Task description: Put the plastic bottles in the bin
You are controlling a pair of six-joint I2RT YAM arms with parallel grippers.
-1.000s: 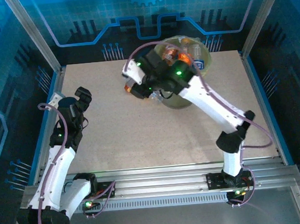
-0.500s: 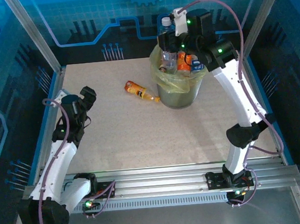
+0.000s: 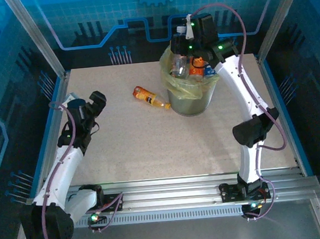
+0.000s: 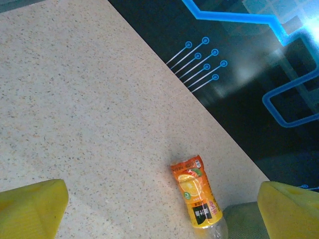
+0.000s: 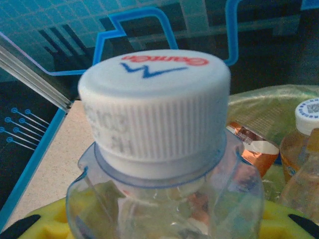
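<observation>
While the clear bottle point(image 3: 178, 45) hangs upright over the open mouth of the bin point(image 3: 191, 105), the right pincer point(image 3: 187, 39) is clenched on its body. The wrist view shows the bottle's white ribbed cap point(image 5: 152, 102) close up, with yellow pads point(image 5: 45, 224) low at either side. Beneath it the bin's yellow-green bag point(image 5: 271, 99) holds other bottles point(image 3: 199, 67), orange and clear among them. The bin stands at the far side of the desk point(image 3: 151, 148), right of centre. Just beside its base, to the left, an orange bottle point(image 3: 148, 97) lies on its side on the desk. Well apart from that bottle, the left pincer point(image 3: 96, 100) hovers over the desk's left part, released, its yellow fingers point(image 4: 31, 206) spread wide and grasping nothing.
</observation>
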